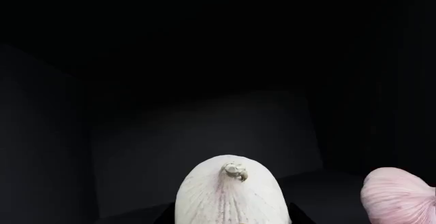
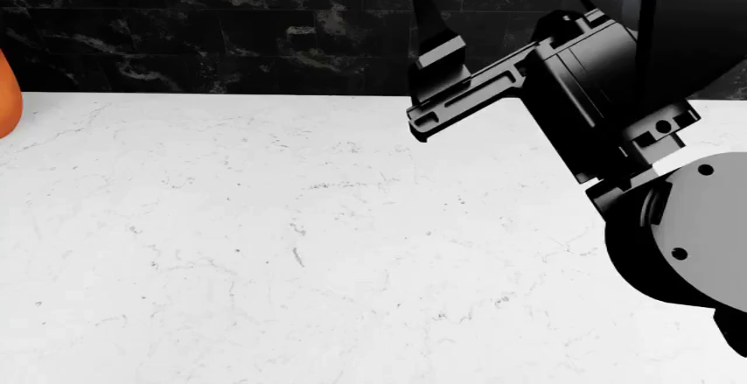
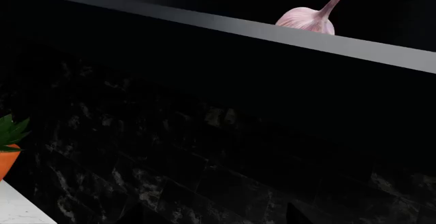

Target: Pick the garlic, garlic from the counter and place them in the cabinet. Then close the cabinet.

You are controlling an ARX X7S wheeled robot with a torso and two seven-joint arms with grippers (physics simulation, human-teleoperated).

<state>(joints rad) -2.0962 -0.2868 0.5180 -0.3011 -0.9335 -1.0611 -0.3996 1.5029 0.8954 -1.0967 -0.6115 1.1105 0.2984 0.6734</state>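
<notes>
Black marbled wall tiles [image 2: 175, 34] back the white worktop [image 2: 233, 244], which carries neither bulb in the head view. At its far edge we catch only the rim of an orange plant pot [image 2: 6, 95].

Our right claw [image 2: 438, 87] is raised in front of the tiles, well above the worktop, with nothing between its fingers that we can see. Whether it is spread or closed we cannot tell from this angle. Up and ahead of it, the right wrist view shows the pinkish garlic [image 3: 308, 18] resting on a grey cabinet shelf [image 3: 225, 27], stem pointing up.

The left wrist view looks into the dark cabinet interior [image 1: 204, 127]. The white garlic [image 1: 230, 196] sits right in front of that camera, close between where the fingers should be, stem tip facing out. The fingers themselves barely show, so we cannot tell whether the left claw is clenched on it or has let go. The pinkish garlic [image 1: 398, 196] lies just beside it.

We judge both bulbs to be in the cabinet, with closing the door left to do. Garlic is light, firm and papery, and it rolls easily. If we must regrip, we take it across the widest part of the bulb, not by the brittle stem.
</notes>
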